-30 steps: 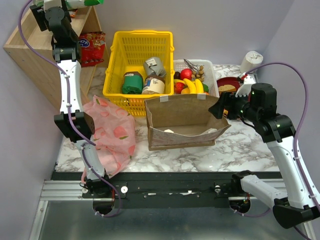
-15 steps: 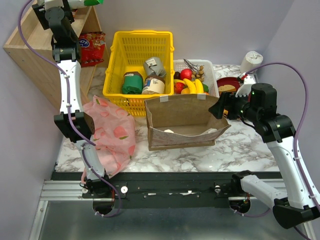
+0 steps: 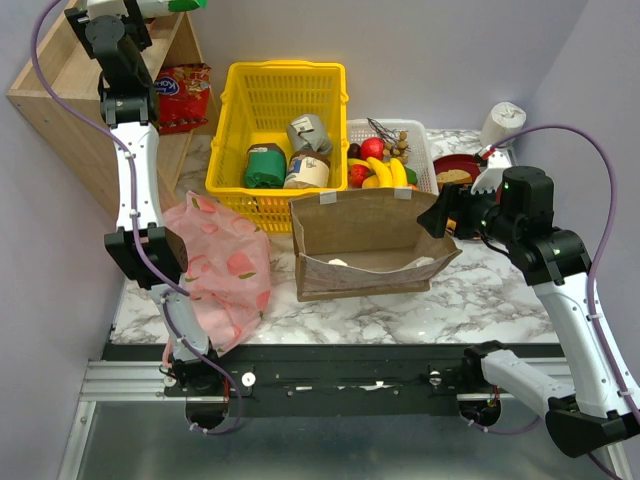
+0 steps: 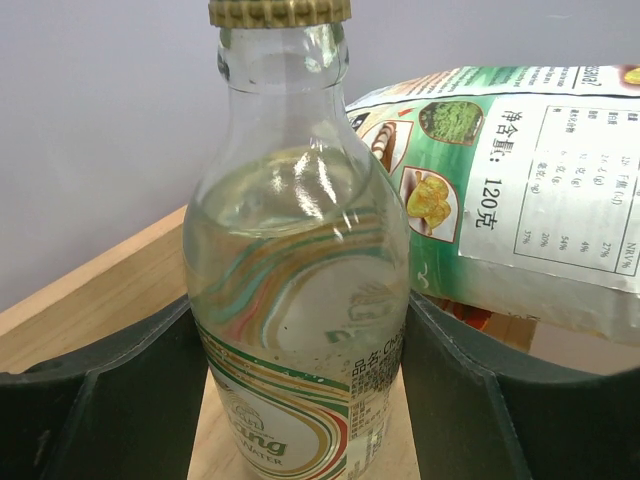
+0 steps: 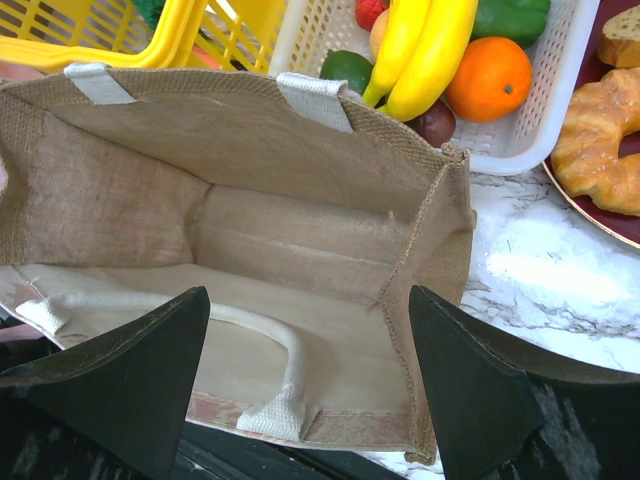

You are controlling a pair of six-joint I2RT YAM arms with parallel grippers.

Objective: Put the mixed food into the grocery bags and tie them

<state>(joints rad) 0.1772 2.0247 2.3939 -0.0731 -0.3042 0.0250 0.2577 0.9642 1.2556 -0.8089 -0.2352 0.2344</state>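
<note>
My left gripper [image 4: 300, 330] is up on the wooden shelf, shut on a clear glass water bottle [image 4: 300, 250] with a gold cap; both fingers press its sides. The green crisp packet [image 4: 520, 180] lies just behind and to the right of the bottle, and shows at the top edge of the top view as the packet [image 3: 185, 4]. My right gripper [image 5: 308, 300] hangs open over the right end of the brown bag [image 5: 250, 200], which lies open-mouthed [image 3: 360, 240]. Bananas [image 5: 420, 50] and an orange [image 5: 488, 78] sit in the white basket. The pink plastic bag [image 3: 225, 265] lies at the left.
A yellow basket [image 3: 285, 70] holding tins and jars [image 3: 300, 165] stands behind the brown bag. The white basket [image 3: 427, 150] is to its right, then a red plate with bread [image 5: 600, 130] and a paper roll [image 3: 503, 122]. Red snack packets [image 3: 183, 95] lean in the wooden shelf [image 3: 50, 90].
The left arm's upper part has shifted slightly to the right at the shelf top. The right arm and the bags have not moved.
</note>
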